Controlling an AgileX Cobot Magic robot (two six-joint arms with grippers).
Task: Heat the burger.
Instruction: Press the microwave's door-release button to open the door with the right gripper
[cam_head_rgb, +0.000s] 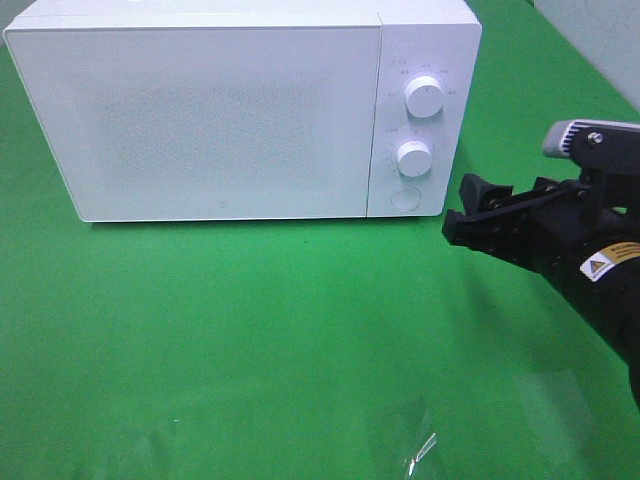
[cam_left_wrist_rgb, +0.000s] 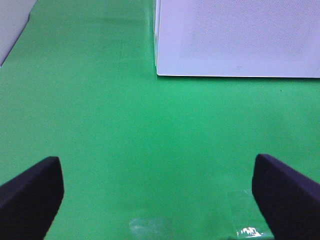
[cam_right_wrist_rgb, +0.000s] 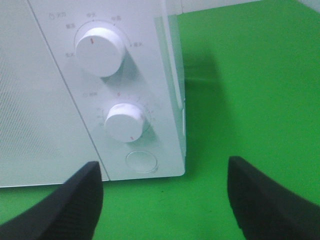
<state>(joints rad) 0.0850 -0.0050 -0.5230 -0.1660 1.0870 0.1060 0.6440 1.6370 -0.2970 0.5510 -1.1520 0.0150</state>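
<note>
Door of microwave (cam_head_rgb: 200, 120) was shut; burger not visible in any view, possibly inside, could not tell. Empty right claw (cam_head_rgb: 458, 210) hung just beside control panel, jaws parted wide. Empty left claw (cam_left_wrist_rgb: 160, 195) was spread wide over green cloth (cam_left_wrist_rgb: 100, 100). Likely step: lower knob (cam_head_rgb: 413, 157). Best: centre jaws on knob, close squarely, twist without shoving microwave back.

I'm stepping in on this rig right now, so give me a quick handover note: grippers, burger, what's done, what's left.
Left gripper: open, empty, above the green cloth.
Right gripper: open, empty, beside the microwave's lower knob and round button.
Burger: in no view; the door is shut, so it may be inside.
Left to do: likely turn the lower knob; confirm first.
</note>
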